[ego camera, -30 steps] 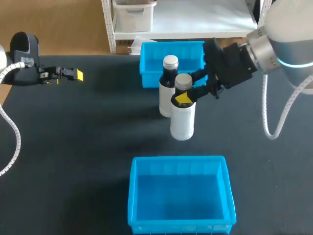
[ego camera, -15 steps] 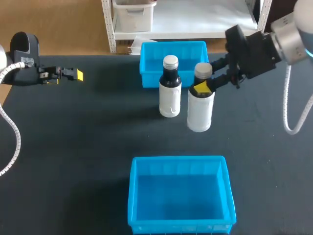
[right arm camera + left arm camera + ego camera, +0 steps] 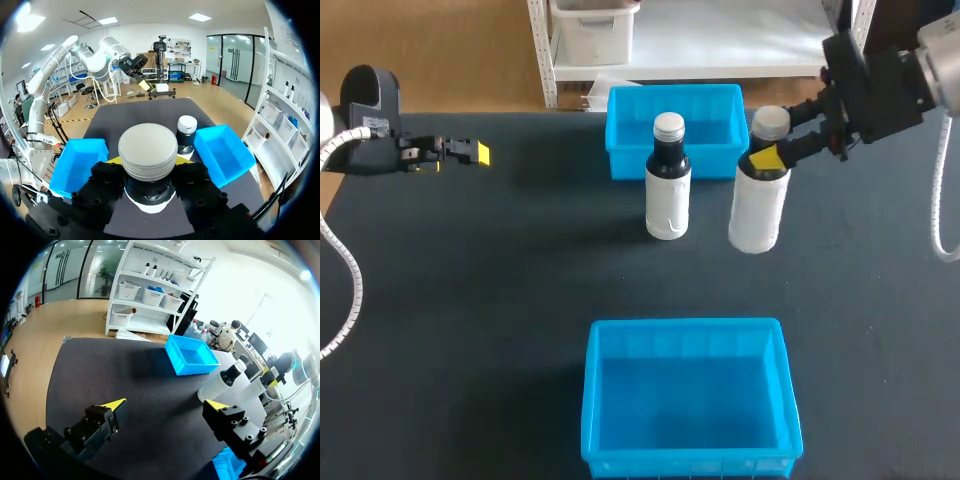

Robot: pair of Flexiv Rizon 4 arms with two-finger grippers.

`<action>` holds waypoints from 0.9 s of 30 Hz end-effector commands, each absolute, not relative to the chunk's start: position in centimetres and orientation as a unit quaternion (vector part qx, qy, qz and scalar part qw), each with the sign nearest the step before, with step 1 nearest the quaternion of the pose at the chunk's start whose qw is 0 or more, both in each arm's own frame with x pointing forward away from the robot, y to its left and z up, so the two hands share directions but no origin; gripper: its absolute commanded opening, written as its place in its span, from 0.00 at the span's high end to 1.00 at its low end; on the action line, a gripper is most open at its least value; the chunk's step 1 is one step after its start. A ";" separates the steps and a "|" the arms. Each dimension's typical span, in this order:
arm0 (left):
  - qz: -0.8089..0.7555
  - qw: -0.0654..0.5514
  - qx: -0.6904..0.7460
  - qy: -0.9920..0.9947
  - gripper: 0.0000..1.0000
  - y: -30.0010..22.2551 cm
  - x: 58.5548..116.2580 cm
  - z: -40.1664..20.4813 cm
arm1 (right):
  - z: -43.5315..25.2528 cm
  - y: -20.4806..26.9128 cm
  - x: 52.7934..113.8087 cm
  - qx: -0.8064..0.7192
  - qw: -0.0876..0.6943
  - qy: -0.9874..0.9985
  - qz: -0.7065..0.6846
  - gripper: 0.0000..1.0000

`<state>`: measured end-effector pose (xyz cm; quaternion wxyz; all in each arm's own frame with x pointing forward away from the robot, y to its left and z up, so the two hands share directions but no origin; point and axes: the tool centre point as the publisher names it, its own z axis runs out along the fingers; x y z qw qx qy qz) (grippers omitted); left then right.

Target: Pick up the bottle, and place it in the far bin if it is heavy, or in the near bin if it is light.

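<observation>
My right gripper (image 3: pixel 767 156) is shut on the neck of a white bottle (image 3: pixel 756 212) with a dark shoulder and grey cap, holding it upright just right of the far blue bin (image 3: pixel 620 130). In the right wrist view the cap (image 3: pixel 148 151) fills the gap between the fingers. A second, similar bottle (image 3: pixel 668 192) stands on the black table in front of the far bin, also seen ahead of the gripper (image 3: pixel 187 134). The near blue bin (image 3: pixel 595 400) sits at the table's front. My left gripper (image 3: pixel 470 153) rests open at the far left, its fingers wide apart (image 3: pixel 167 405).
The black tabletop (image 3: pixel 470 300) is bare on its left half. In the right wrist view the far bin (image 3: pixel 225 152) lies to one side of the held bottle and the near bin (image 3: pixel 77 165) to the other.
My right gripper has carried the bottle to the right and towards the back, away from the standing bottle. The left arm has not moved.
</observation>
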<state>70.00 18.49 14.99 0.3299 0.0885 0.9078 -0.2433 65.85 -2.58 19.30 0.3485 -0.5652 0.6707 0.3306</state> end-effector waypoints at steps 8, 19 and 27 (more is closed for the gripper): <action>-0.243 0.330 0.088 0.908 0.00 18.5 70.0 15.0 | 22.1 -4.0 63.5 -0.567 0.353 0.678 0.308 1.00; -0.243 0.330 0.088 0.908 0.00 18.5 70.0 15.0 | 24.5 -1.9 59.4 -0.575 0.357 0.670 0.305 1.00; -0.243 0.330 0.088 0.908 0.00 18.5 70.0 15.0 | 25.5 2.2 55.5 -0.587 0.350 0.656 0.320 1.00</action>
